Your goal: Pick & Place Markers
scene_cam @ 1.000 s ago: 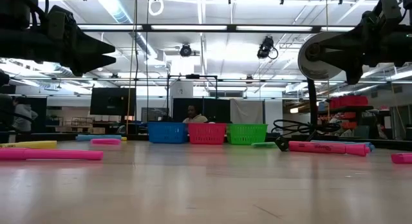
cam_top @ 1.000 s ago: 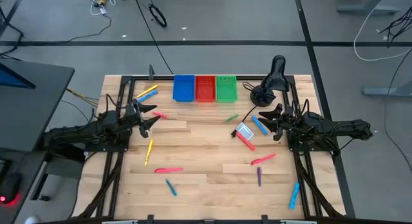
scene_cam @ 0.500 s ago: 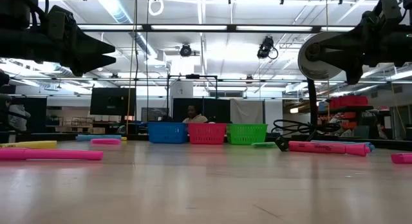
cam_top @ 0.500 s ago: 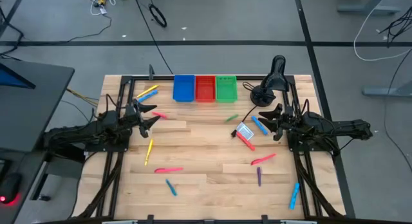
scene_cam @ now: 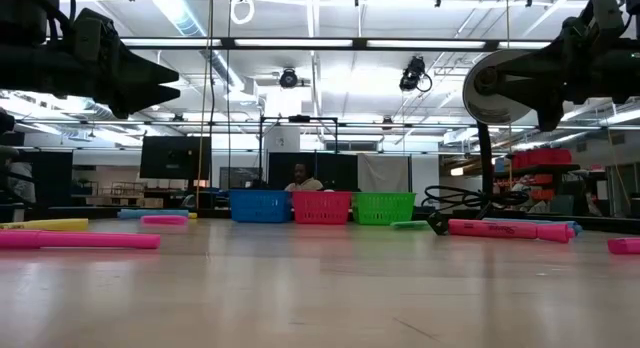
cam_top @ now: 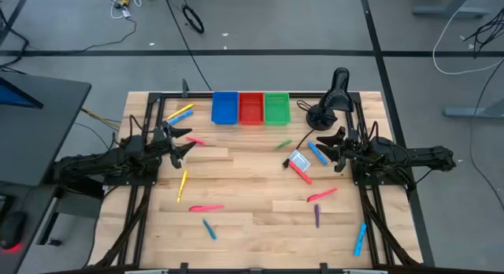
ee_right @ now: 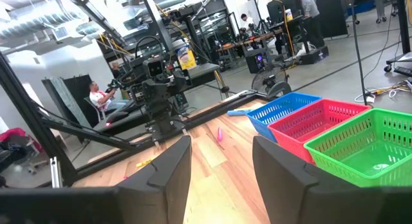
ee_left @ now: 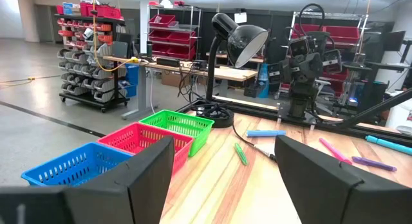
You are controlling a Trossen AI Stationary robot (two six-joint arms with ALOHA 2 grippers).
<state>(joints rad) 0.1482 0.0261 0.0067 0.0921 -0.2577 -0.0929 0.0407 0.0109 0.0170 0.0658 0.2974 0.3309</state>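
The markers, short thin pen-like sticks in several colours, lie scattered flat over the pale wooden plank table (cam_top: 236,187), none of them touched by either arm. In the high view the left gripper (cam_top: 186,142), a dark two-finger claw at the frame's left-centre, hangs above the table with its fingers spread and nothing between them; a pink marker (cam_top: 195,140) lies just beside its tips, a yellow marker (cam_top: 179,113) and a blue one alongside it sit toward the upper left, and a second yellow marker (cam_top: 183,185) lies below the gripper, with a long pink marker (cam_top: 206,208) and a blue marker (cam_top: 209,228) lower still. The right gripper (cam_top: 324,147), at right-centre, is likewise raised and holds nothing, its fingers parted about halfway. A blue marker (cam_top: 317,153) lies just by its tips, next to a small white-and-blue card (cam_top: 298,160) and a red marker (cam_top: 300,173); a green marker (cam_top: 283,144) lies toward the centre, while a pink marker (cam_top: 322,194), a purple marker (cam_top: 316,216) and another blue marker (cam_top: 360,238) sit in the lower right. Three rectangular mesh bins, blue (cam_top: 224,107), red (cam_top: 251,108) and green (cam_top: 277,107), stand side by side at the table's top edge, well apart from both grippers, and a black desk lamp (cam_top: 331,101) stands at the upper right.
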